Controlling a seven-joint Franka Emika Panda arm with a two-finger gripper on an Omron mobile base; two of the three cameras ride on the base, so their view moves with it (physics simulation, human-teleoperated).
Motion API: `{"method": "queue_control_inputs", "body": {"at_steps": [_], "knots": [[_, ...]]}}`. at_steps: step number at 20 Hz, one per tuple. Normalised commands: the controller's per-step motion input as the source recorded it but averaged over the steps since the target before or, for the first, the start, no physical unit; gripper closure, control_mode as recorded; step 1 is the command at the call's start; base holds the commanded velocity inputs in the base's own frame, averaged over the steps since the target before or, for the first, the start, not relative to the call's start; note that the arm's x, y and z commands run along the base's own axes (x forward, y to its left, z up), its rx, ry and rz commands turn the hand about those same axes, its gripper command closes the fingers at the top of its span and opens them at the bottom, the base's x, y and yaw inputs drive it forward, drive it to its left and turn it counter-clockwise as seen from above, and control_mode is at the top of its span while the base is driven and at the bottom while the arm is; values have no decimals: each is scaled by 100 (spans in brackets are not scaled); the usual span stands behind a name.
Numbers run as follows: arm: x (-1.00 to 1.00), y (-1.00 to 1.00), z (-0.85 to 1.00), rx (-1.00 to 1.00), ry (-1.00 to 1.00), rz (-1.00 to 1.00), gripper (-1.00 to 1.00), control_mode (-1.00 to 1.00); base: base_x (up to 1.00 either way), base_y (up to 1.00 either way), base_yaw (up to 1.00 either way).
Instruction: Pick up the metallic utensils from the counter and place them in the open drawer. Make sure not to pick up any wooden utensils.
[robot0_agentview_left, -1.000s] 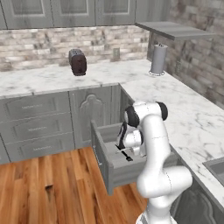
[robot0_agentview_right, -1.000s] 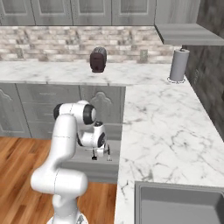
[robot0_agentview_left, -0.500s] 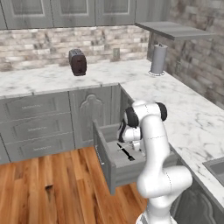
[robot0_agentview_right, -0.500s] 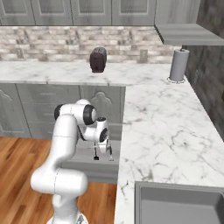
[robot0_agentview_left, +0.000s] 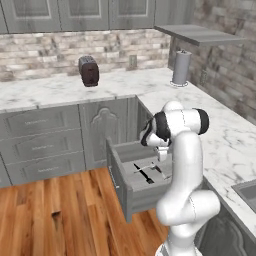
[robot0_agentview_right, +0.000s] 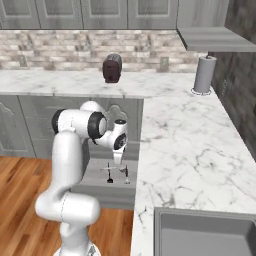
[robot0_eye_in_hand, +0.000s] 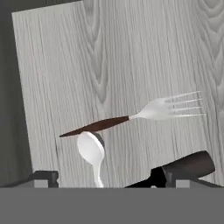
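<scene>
Fork (robot0_eye_in_hand: 144, 116), spoon (robot0_eye_in_hand: 92, 151), knife (robot0_eye_in_hand: 186, 167) near drawer (robot0_eye_in_hand: 61, 65) floor's edge, pincer (robot0_eye_in_hand: 107, 177) spread open above

Sitting in one open grey drawer with a pale wood-grain floor (robot0_eye_in_hand: 131, 52): three slim utensils.
- One silver fork with a dark brown handle (robot0_eye_in_hand: 144, 114).
- One small pale silver spoon (robot0_eye_in_hand: 92, 151).
- One black knife (robot0_eye_in_hand: 186, 166).

Standing on one white marble countertop with grey veining (robot0_agentview_right: 190, 150):
- One dark rounded toaster (robot0_agentview_right: 112, 68).
- One upright grey cylinder (robot0_agentview_right: 204, 75).
</scene>
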Motion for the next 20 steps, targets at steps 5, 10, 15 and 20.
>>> {"method": "queue_control_inputs", "body": {"at_steps": [5, 10, 15, 20], "knots": [[-100, -32, 100, 7, -13, 0, -100, -100, 0, 0, 0], [-100, -22, 100, 3, -27, 2, -100, -100, 0, 0, 0], [-100, -20, 41, 1, -31, 16, -100, -100, 0, 0, 0], [-100, -22, -13, 0, -19, 24, -100, -100, 0, 0, 0]]}}
